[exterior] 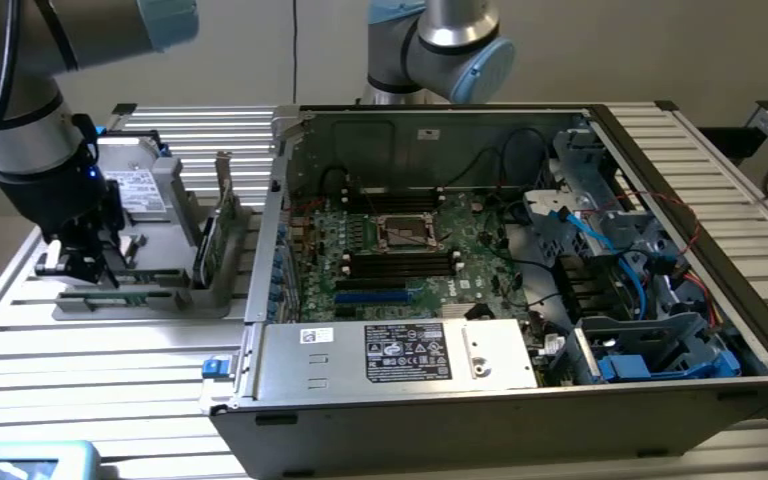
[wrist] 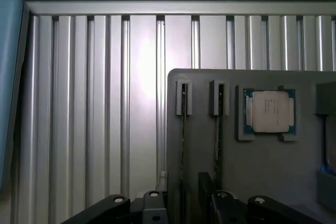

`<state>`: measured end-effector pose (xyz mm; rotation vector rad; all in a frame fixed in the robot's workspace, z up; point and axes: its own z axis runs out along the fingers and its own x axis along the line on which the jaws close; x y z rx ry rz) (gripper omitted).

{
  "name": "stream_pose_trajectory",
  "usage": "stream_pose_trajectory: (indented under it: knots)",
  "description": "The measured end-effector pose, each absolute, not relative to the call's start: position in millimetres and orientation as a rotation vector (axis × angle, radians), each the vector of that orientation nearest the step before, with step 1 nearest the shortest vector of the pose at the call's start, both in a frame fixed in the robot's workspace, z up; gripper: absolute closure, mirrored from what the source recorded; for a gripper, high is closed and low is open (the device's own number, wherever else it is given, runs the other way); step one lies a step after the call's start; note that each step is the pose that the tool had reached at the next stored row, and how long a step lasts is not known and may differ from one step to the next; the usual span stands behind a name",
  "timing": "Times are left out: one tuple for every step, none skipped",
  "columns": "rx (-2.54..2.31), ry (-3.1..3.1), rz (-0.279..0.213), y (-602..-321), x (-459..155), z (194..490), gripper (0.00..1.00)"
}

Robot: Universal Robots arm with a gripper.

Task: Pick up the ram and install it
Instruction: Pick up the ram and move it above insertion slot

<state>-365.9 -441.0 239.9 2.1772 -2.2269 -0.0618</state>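
Two thin ram sticks stand on edge in slots of a grey holder (wrist: 262,177); in the wrist view I see them from above as narrow lines, the ram (wrist: 182,140) and a second stick (wrist: 217,140). My gripper (wrist: 184,205) is open, one finger on each side of the first stick's near end, not clamped on it. In the exterior view the gripper (exterior: 80,272) hangs low over the holder (exterior: 157,292), to the exterior view's left of the open computer case (exterior: 491,390). The motherboard (exterior: 398,240) lies inside the case, with dark memory slots (exterior: 398,264) near the processor socket.
A square silver processor chip (wrist: 269,111) sits in a pocket of the holder beside the sticks. A taller green expansion card (exterior: 224,225) stands in the holder, at its side toward the case. The case wall (exterior: 277,200) rises close by. Cables and drive cages (exterior: 624,270) crowd the case's right side. Slatted aluminium table (exterior: 104,350) underneath.
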Motion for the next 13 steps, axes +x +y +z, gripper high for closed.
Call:
stream_pose_trajectory:
  knots:
    - [2.179,-2.228,-0.059,-441.0,-365.9,238.7,0.64]
    - [2.180,-2.230,-0.055,-441.1,-365.9,237.7,0.64]
    - [2.182,-2.231,-0.051,-441.1,-365.9,236.6,0.64]
    - [2.182,-2.232,-0.049,-441.0,-365.8,235.1,0.64]
    - [2.183,-2.232,-0.049,-441.0,-365.9,233.4,0.64]
    - [2.183,-2.231,-0.048,-441.0,-365.9,231.6,0.64]
    - [2.183,-2.231,-0.048,-441.0,-365.9,229.6,0.64]
    - [2.183,-2.231,-0.048,-441.0,-365.9,227.9,0.64]
    - [2.183,-2.231,-0.048,-441.0,-365.9,226.0,0.64]
    - [2.184,-2.231,-0.047,-441.0,-365.9,224.3,0.64]
    - [2.184,-2.232,-0.046,-441.0,-365.9,222.6,0.64]
    - [2.184,-2.232,-0.045,-441.0,-365.9,220.9,0.64]
    - [2.185,-2.232,-0.044,-441.0,-365.9,219.1,0.64]
